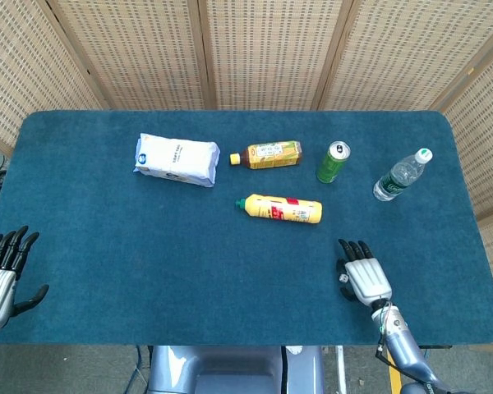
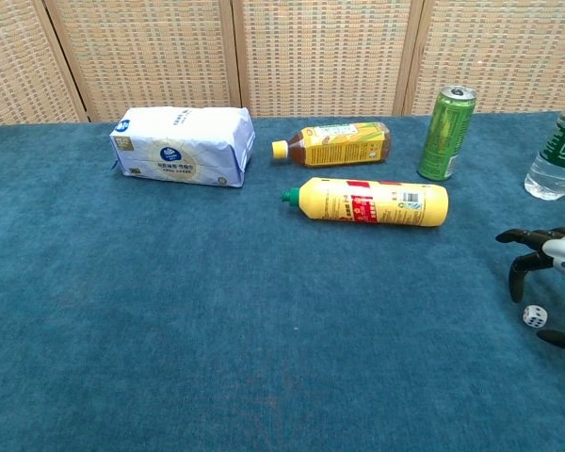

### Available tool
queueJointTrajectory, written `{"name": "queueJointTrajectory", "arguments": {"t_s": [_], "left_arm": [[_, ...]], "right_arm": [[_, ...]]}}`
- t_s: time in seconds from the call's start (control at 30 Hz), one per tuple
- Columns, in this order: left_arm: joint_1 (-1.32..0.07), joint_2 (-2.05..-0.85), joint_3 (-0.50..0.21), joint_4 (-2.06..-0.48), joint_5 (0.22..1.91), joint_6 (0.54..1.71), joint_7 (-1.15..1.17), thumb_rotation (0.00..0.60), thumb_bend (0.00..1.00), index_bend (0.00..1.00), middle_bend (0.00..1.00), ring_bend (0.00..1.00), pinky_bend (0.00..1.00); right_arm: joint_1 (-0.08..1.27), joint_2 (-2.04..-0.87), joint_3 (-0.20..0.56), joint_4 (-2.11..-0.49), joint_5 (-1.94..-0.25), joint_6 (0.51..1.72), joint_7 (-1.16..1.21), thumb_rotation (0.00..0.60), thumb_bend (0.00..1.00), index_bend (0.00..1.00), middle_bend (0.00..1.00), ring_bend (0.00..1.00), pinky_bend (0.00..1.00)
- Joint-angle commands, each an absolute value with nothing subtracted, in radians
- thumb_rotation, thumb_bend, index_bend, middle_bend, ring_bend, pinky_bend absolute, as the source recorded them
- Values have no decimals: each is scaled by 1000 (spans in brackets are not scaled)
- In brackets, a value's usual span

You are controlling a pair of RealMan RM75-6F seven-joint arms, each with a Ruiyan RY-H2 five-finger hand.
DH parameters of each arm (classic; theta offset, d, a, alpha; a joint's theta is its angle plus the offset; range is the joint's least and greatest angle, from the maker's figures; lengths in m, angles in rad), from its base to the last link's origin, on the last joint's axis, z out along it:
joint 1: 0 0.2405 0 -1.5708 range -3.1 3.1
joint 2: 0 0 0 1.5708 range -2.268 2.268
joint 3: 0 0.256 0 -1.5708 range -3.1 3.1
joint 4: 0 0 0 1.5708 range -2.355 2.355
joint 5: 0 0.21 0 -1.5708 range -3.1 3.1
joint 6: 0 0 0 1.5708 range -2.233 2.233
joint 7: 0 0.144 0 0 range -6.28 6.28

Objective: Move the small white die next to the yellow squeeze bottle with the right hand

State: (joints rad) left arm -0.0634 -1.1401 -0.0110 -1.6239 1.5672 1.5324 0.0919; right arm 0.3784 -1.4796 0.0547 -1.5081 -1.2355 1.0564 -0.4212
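One blue desk carries everything. Lying on its side mid-desk, the yellow squeeze bottle leaves bare cloth on its near side for the die. Right hand arches over the small white die — fingers spread, holding nothing, apparently poised to pinch. Left hand idles open at the edge.
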Motion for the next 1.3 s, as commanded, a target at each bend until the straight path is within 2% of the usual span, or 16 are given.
{"name": "queueJointTrajectory", "arguments": {"t_s": [0.03,0.93,1.3], "left_arm": [[-63,-1141,-10,-1624,1568,1532,93,600,269,0,0,0,0],[-67,-1141,-8,-1624,1567,1522,90,600,269,0,0,0,0],[-67,-1140,-7,-1623,1569,1523,88,600,269,0,0,0,0]], "right_arm": [[380,-1481,53,-1507,-1236,1057,-421,600,337,406,40,0,0],[396,-1506,48,-1480,-1224,1064,-420,600,337,465,93,12,0],[396,-1515,49,-1463,-1222,1070,-413,600,338,528,121,29,0]]}}
